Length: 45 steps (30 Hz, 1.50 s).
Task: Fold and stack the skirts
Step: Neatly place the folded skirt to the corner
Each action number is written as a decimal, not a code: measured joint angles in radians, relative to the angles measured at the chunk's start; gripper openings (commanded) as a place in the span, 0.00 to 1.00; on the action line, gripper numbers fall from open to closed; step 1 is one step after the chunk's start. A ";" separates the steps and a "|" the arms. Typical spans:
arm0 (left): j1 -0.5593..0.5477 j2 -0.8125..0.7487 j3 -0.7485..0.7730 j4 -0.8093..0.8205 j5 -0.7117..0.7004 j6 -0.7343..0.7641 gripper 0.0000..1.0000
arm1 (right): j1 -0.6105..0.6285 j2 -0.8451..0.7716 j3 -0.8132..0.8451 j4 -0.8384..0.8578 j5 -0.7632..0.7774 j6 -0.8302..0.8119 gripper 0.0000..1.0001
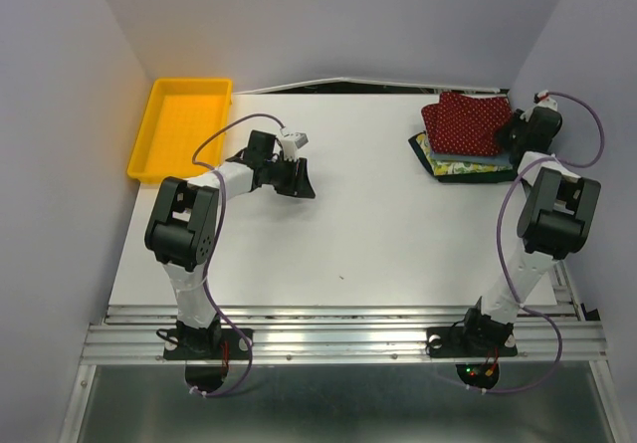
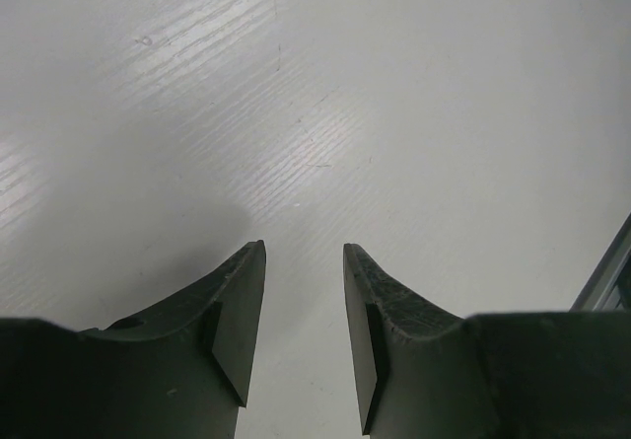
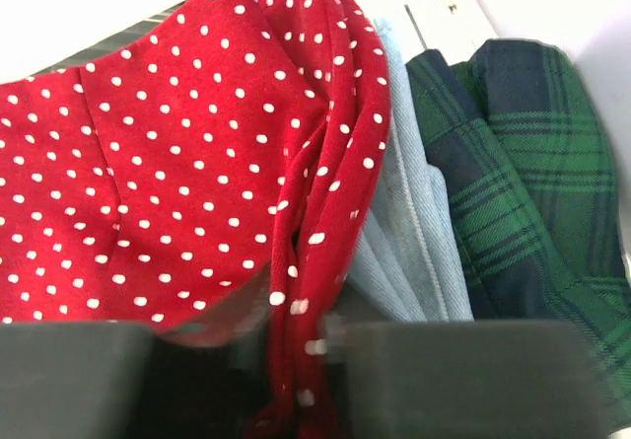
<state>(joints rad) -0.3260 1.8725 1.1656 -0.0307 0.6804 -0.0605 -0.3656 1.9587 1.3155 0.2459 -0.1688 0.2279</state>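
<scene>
The right gripper (image 3: pixel 296 355) sits at three o'clock of the pile, jaws narrow and pinching a hanging fold of the red polka-dot skirt (image 3: pixel 168 163), likely to square that top layer on the stack. Under it lie the light blue skirt (image 3: pixel 404 252) and the green plaid skirt (image 3: pixel 513 182) (the pile's at one o'clock on the table (image 1: pixel 378 214)). The left gripper (image 2: pixel 304 261), half-spread and empty, hovers toward ten o'clock, out of the way.

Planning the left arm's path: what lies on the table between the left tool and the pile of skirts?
Nothing: in the top view, the white table is bare from the left tool to the pile of skirts.
</scene>
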 measured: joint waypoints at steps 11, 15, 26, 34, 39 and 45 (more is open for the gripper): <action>0.002 -0.101 0.000 -0.043 -0.052 0.076 0.54 | -0.016 -0.005 0.068 -0.061 0.084 -0.065 0.99; 0.025 -0.203 0.007 -0.052 -0.093 0.122 0.61 | -0.019 -0.045 0.093 -0.116 0.098 -0.106 1.00; 0.190 -0.438 0.071 -0.111 -0.249 0.267 0.99 | -0.017 -0.253 0.197 -0.466 -0.169 -0.249 1.00; 0.188 -0.542 0.008 -0.127 -0.302 0.306 0.99 | 0.227 -0.512 -0.113 -0.544 -0.277 -0.262 1.00; 0.188 -0.579 -0.140 -0.167 -0.321 0.354 0.99 | 0.441 -0.581 -0.354 -0.536 -0.298 -0.265 1.00; 0.188 -0.662 -0.247 -0.217 -0.328 0.376 0.99 | 0.477 -0.605 -0.467 -0.529 -0.276 -0.256 1.00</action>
<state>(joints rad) -0.1379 1.2102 0.9188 -0.2474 0.3519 0.3153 0.1116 1.3533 0.8490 -0.2836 -0.4446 -0.0284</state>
